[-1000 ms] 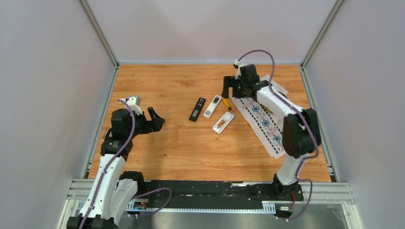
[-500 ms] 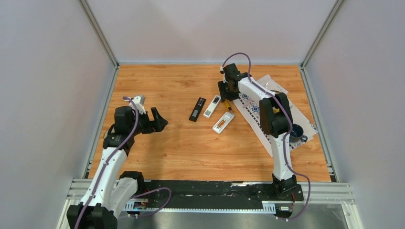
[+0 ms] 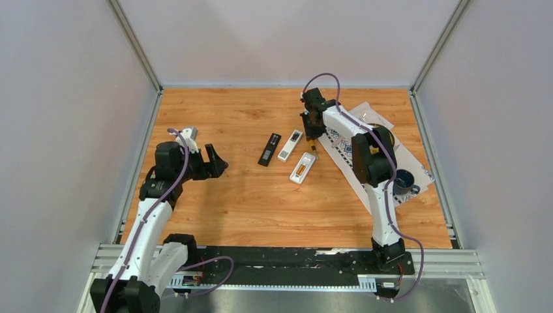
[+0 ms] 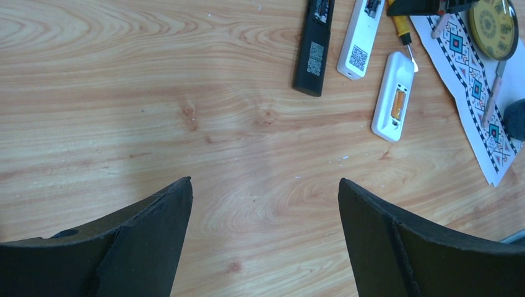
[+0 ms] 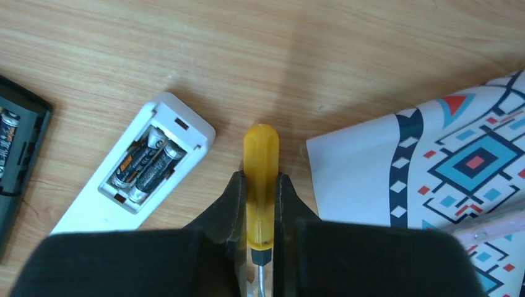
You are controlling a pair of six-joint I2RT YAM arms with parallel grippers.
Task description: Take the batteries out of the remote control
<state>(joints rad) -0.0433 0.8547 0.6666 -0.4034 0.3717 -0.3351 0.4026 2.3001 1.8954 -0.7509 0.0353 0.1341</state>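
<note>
Three remotes lie face down mid-table: a black one (image 3: 269, 149), a white one (image 3: 290, 145) and a second white one (image 3: 304, 167). Orange batteries (image 4: 398, 105) show in the nearer white remote's open bay. Two dark batteries (image 5: 145, 164) sit in the other white remote (image 5: 93, 207). My right gripper (image 5: 260, 179) is shut on the yellow handle of a screwdriver (image 5: 260, 154) lying just right of that remote. My left gripper (image 4: 265, 185) hangs open over bare wood, well left of the remotes, with nothing between its fingers.
A patterned paper mat (image 3: 365, 166) lies at the right, carrying a dark blue cup (image 3: 404, 180) and a round yellow-green plate (image 4: 492, 18). The black remote's open bay (image 5: 9, 139) also holds a battery. Grey walls enclose the wooden table (image 3: 228, 195).
My right gripper moved left and down to the screwdriver and shut on its handle. The left arm only shifted slightly; the nearer white remote turned slightly, and the other remotes did not move.
</note>
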